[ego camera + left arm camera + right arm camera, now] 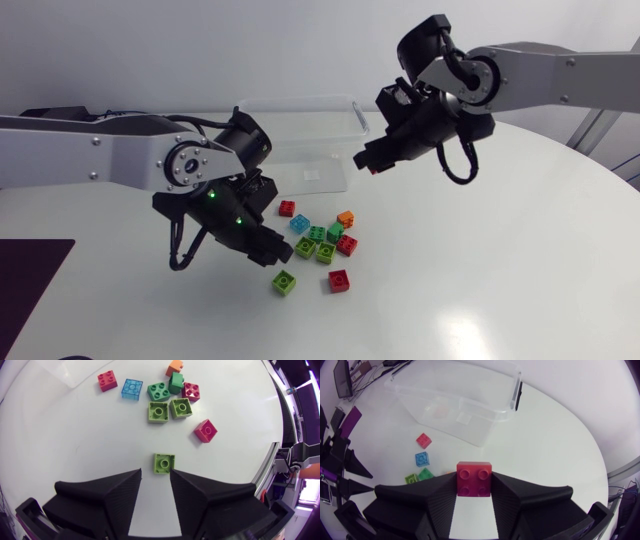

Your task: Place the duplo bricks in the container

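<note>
Gripping a dark red four-stud plastic brick (474,479) from two sides, the matte black fingers of the right gripper (368,161) are standing a brick's width apart, pressing on its flanks, with its studs facing the wrist camera. That gripper is hanging above the white round table (480,280), near the right end of the clear plastic container (300,104), which is sitting toward the table's far side.

The left gripper (155,476) is hovering over the table with its jaws parted by a narrow gap and gripping nothing. A lime green upside-down brick (163,463) is lying on the table just ahead of its fingertips. A lone red brick (205,430) is lying near it, apart from the rest.

Further ahead, the other bricks are lying loose between the left gripper and the container. Two more lime green bricks (158,411) are sitting side by side, touching. Beyond them a dark green four-stud brick (159,391), a small green brick (175,382) and a crimson four-stud brick (190,391) are crowding together, with an orange brick (174,366) just past them. A translucent blue brick (132,388) and a red four-stud brick (107,380) are lying to one side, nearer the container.
</note>
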You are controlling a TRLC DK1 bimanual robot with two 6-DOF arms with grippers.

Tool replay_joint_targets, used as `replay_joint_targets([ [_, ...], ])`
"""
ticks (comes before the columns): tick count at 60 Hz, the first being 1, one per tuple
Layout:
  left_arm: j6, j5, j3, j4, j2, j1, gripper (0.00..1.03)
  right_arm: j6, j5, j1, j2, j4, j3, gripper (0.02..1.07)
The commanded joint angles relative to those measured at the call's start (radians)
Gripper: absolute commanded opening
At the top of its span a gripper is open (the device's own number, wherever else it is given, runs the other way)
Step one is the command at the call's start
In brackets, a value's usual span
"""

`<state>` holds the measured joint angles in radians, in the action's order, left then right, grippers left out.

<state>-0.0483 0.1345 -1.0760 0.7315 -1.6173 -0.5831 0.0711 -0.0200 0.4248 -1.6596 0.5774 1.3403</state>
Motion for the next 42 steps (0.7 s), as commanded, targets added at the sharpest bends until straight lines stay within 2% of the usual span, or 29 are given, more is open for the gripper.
replay_joint_targets([
  [1,0.016,0.011,0.036,0.003,0.016,0.008,0.42,-0.030,0.014,0.009,-0.062,0.021,0.086,0.39],
  [23,0.007,0.020,0.071,-0.029,0.017,-0.003,0.42,-0.040,0.025,0.025,-0.272,0.079,0.451,0.41],
  [24,0.005,0.020,0.073,-0.032,0.019,-0.004,0.42,-0.044,0.026,0.026,-0.282,0.073,0.464,0.45],
  [26,0.004,0.027,0.077,-0.035,0.023,-0.007,0.42,-0.051,0.028,0.029,-0.304,0.075,0.488,0.65],
  [28,0.001,0.030,0.079,-0.038,0.027,-0.011,0.42,-0.054,0.022,0.032,-0.339,0.111,0.533,1.01],
  [29,-0.002,0.033,0.079,-0.040,0.027,-0.012,0.42,-0.065,0.017,0.032,-0.356,0.141,0.559,1.04],
  [32,-0.005,0.037,0.083,-0.046,0.039,-0.021,0.42,-0.079,0.014,0.034,-0.355,0.137,0.550,1.02],
  [42,-0.015,0.037,0.083,-0.058,0.045,-0.038,0.42,-0.083,0.014,0.019,-0.173,0.016,0.355,1.02],
])
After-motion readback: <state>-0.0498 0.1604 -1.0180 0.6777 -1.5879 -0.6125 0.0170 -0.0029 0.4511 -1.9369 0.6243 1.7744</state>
